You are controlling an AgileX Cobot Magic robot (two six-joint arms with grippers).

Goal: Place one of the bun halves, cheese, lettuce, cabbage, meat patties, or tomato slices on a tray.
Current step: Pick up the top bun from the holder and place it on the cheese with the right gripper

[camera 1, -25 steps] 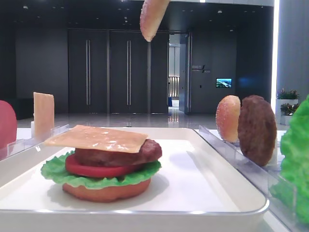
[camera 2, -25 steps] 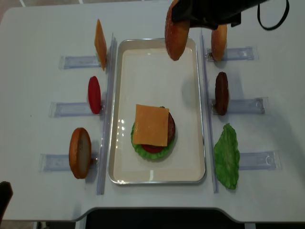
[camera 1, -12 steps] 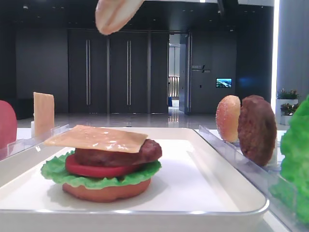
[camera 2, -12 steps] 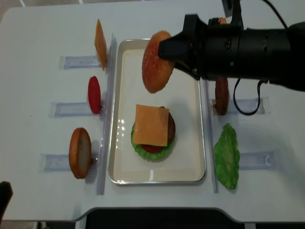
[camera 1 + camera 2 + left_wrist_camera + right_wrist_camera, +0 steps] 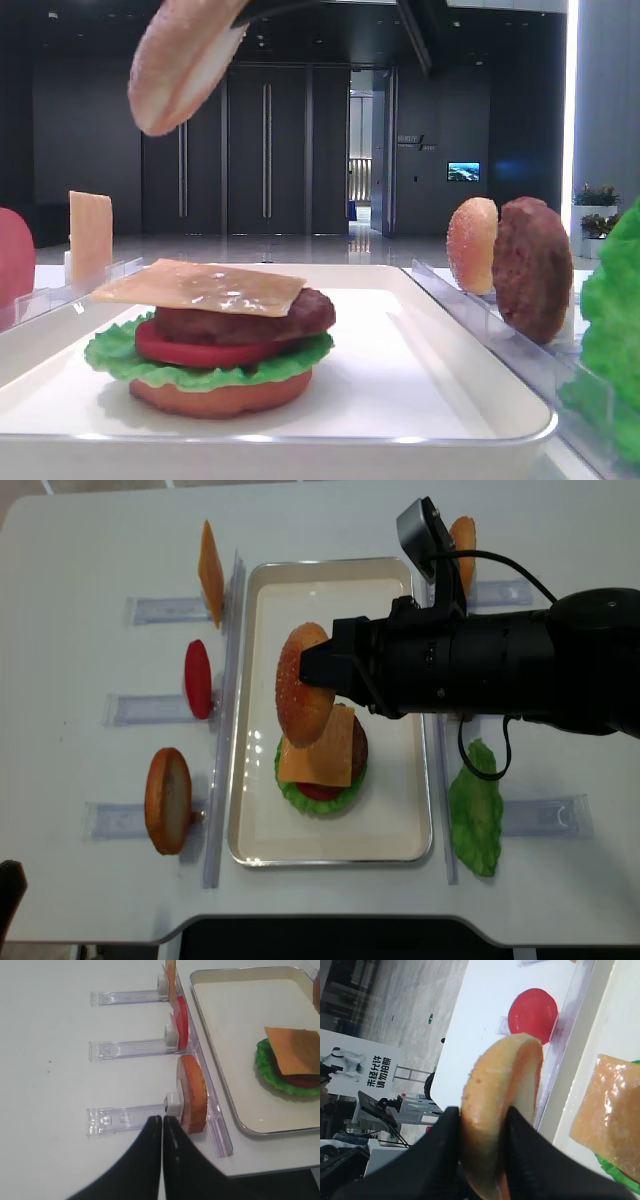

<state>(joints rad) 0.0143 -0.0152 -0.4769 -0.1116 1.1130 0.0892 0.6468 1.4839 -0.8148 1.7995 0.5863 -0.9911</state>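
My right gripper (image 5: 325,675) is shut on the domed sesame top bun (image 5: 303,698), pinching it on edge between black fingers (image 5: 445,1132). The bun (image 5: 185,60) hangs tilted above the left part of the stack on the white tray (image 5: 330,590). That stack is a bottom bun, lettuce (image 5: 120,355), tomato (image 5: 190,352), meat patty (image 5: 255,318) and a cheese slice (image 5: 328,748) on top. My left gripper (image 5: 162,1121) is shut and empty, held high at the near left beside the flat bun (image 5: 192,1092) in its rack.
Clear racks flank the tray. On the left stand a cheese slice (image 5: 210,560), a tomato slice (image 5: 198,678) and the flat bun (image 5: 168,800). On the right are a peach bun (image 5: 472,245), a patty (image 5: 530,265) and a lettuce leaf (image 5: 475,820).
The right gripper has carried the top bun from over the tray's far end toward the near side and lower, until it hangs over the stack. The left gripper has not moved.
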